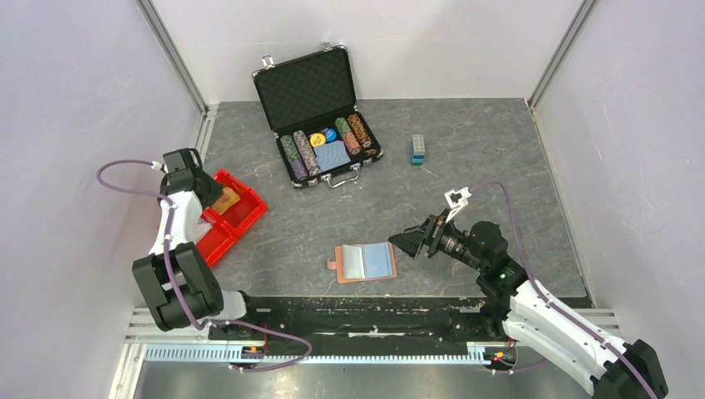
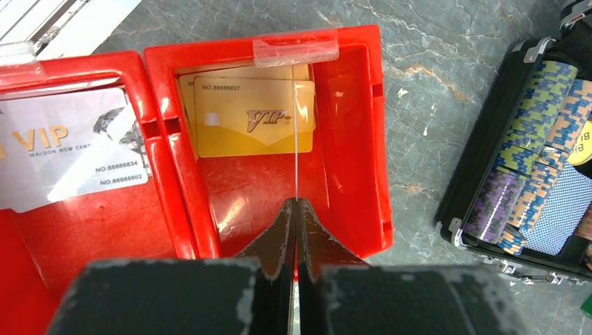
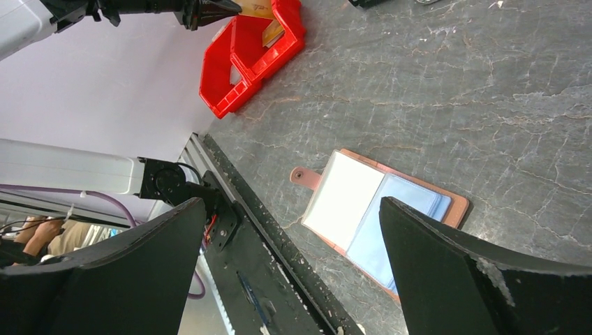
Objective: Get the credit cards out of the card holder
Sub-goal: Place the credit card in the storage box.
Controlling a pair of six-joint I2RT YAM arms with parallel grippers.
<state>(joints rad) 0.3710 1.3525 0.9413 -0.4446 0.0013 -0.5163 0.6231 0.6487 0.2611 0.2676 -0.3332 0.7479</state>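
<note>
Lying open just ahead of the right gripper (image 1: 401, 241), jaws apart, the flat brown leather card holder (image 1: 366, 262) runs lengthwise along its reach; the farther left gripper (image 2: 294, 209) pinches a thin plastic card (image 2: 296, 153) edge-on.
</note>
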